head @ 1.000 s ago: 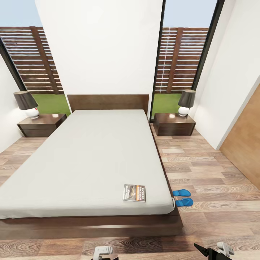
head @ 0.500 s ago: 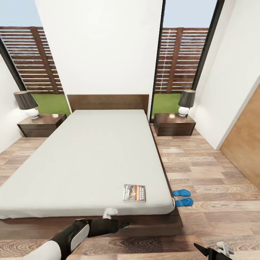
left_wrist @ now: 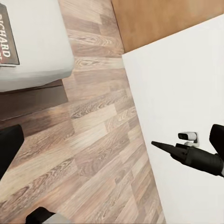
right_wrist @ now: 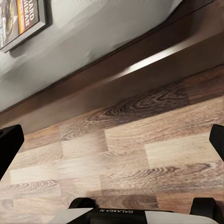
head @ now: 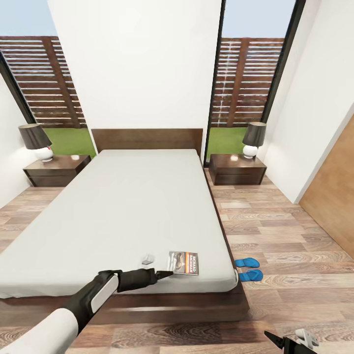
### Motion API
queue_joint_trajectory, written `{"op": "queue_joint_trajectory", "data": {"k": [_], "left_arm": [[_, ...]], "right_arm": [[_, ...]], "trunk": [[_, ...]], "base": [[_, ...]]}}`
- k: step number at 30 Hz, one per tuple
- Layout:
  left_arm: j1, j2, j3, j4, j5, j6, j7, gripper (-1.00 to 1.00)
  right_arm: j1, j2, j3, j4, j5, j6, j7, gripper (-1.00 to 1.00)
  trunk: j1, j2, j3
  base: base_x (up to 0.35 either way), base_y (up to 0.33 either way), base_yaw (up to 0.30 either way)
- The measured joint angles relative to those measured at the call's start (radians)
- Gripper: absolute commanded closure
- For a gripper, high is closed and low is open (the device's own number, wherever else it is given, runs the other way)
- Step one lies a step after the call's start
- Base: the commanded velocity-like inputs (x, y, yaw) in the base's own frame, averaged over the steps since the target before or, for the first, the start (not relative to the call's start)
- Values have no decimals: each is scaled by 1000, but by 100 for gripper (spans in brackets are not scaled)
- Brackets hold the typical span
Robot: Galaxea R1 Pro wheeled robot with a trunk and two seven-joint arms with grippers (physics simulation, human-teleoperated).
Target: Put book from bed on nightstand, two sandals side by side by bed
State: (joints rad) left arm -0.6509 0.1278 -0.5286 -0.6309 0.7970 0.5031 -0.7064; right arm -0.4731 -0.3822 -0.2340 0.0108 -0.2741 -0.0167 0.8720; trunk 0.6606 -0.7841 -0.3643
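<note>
Sandals (head: 248,269) lay paired on the floor beside the bed (head: 118,216), visible to you from the head camera. Your left tool (head: 162,272), jaws parted and empty, reached over the mattress just beside the book (head: 183,263) near the bed's foot corner. Your right tool (head: 290,340) hung low beyond the bed's foot, released. Nightstands (head: 238,169) flanked the headboard.

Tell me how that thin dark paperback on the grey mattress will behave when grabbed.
The thin dark paperback looks slim, so probably light and a bit floppy. Lying flat on the soft grey mattress, it may slide rather than lift. The left gripper nearing its edge might nudge it.
</note>
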Motion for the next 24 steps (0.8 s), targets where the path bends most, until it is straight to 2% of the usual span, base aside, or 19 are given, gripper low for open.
{"op": "queue_joint_trajectory", "data": {"k": [7,18,24], "left_arm": [[0,-3,-1,0,-1,0,5,-100],[0,-2,2,-1,-1,4,-1,-100],[0,0,3,0,1,3,-1,-100]], "right_arm": [[0,1,1,0,1,0,-3,-100],[0,1,1,0,2,0,-4,-100],[0,1,1,0,2,0,-4,-100]], "trunk": [[0,0,0],[0,0,0],[0,0,0]], "base": [[253,-113,0],[34,-10,0],[236,0,0]]}}
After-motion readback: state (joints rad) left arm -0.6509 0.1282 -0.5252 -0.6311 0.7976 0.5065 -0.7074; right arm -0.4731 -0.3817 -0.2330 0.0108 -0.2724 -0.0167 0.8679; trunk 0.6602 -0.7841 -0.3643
